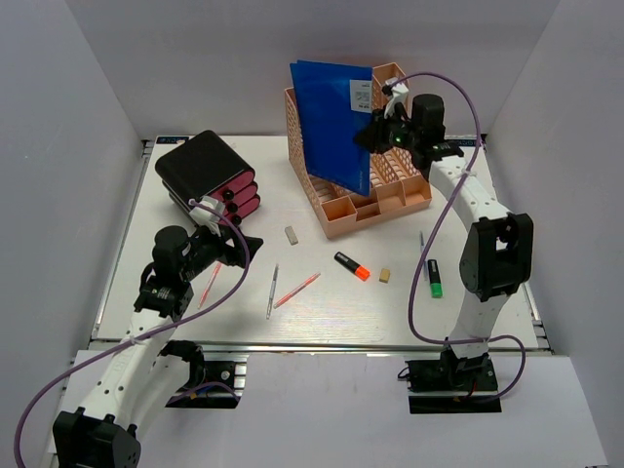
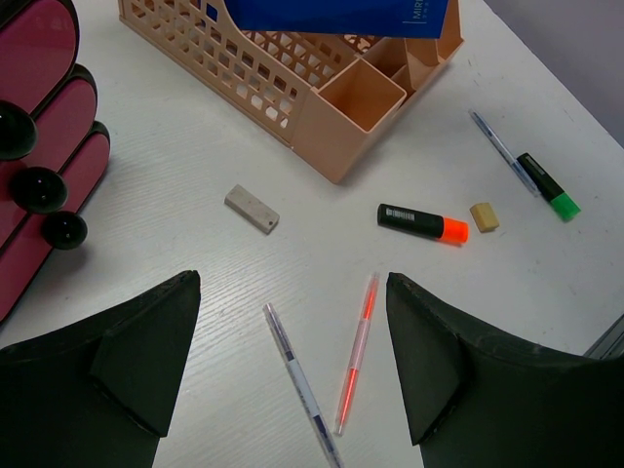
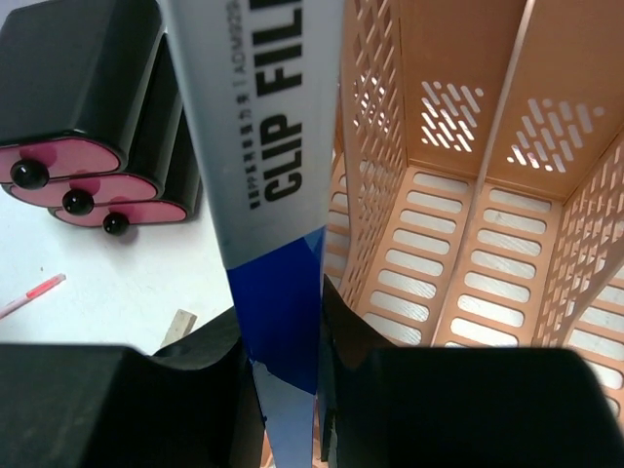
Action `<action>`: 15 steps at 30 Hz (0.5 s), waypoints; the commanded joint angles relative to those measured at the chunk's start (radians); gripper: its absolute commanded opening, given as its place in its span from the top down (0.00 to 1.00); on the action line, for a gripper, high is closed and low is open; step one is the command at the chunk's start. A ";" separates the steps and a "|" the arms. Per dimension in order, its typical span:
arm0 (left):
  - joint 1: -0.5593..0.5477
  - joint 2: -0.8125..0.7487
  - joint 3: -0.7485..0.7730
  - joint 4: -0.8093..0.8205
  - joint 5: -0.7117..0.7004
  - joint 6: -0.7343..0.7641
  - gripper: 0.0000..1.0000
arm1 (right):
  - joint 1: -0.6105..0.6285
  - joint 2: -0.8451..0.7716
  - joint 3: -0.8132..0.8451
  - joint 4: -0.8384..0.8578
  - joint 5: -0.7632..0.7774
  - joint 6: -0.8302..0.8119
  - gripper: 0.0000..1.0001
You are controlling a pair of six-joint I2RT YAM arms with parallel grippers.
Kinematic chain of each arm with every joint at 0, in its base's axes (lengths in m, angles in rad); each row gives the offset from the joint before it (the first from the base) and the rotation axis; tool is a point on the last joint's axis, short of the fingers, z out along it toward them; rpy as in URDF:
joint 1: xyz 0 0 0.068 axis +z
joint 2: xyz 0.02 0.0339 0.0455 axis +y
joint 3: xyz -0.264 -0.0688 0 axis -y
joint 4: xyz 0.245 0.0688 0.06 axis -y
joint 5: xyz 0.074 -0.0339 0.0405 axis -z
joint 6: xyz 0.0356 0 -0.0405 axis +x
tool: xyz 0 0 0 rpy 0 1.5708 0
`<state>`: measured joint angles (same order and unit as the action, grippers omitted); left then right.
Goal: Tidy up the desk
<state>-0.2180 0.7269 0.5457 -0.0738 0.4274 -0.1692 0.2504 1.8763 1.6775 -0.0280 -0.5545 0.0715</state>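
Three plain pale walls, softly lit

We see bare, pale grey panels closing in the scene on three sides: a far wall (image 1: 292,49), a left wall (image 1: 49,166) and a right wall (image 1: 585,166), meeting at the two far corners. The desk (image 1: 331,317), white and flat, fills the space between them, with a pale grey ledge (image 1: 322,409) along its near edge. The light is even and the shadows are soft.
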 commanded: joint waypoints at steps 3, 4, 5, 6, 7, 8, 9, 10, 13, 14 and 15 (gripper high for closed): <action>0.005 0.006 -0.010 0.016 0.001 0.000 0.14 | 0.030 -0.105 -0.050 0.209 0.008 0.016 1.00; 0.005 0.005 -0.012 0.014 0.001 -0.001 0.14 | 0.038 -0.106 -0.067 0.217 0.007 0.017 1.00; 0.005 0.006 -0.012 0.017 0.001 -0.001 0.14 | 0.039 -0.109 -0.068 0.224 0.010 0.017 1.00; 0.005 0.006 -0.012 0.017 0.002 0.000 0.14 | 0.044 -0.109 -0.074 0.241 0.013 0.013 1.00; 0.005 0.006 -0.012 0.014 0.002 -0.001 0.14 | 0.053 -0.114 -0.085 0.252 0.016 0.001 1.00; 0.005 0.005 -0.012 0.017 0.001 0.000 0.14 | 0.058 -0.123 -0.091 0.263 0.028 -0.004 1.00; 0.005 0.005 -0.010 0.017 0.004 -0.001 0.14 | 0.061 -0.129 -0.101 0.290 0.033 -0.012 1.00; 0.005 0.003 -0.012 0.017 0.004 -0.001 0.14 | 0.064 -0.135 -0.113 0.309 0.037 -0.016 1.00; 0.005 0.002 -0.012 0.020 0.013 -0.001 0.14 | 0.076 -0.163 -0.159 0.381 0.068 -0.026 1.00; 0.005 0.003 -0.010 0.022 0.014 -0.001 0.14 | 0.082 -0.170 -0.192 0.402 0.082 -0.026 1.00; 0.005 0.000 -0.012 0.022 0.020 -0.001 0.14 | 0.082 -0.175 -0.208 0.442 0.088 -0.029 1.00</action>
<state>-0.2180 0.7361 0.5449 -0.0734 0.4286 -0.1692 0.3164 1.7969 1.4807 0.1551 -0.4736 0.0547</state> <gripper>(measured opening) 0.864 0.246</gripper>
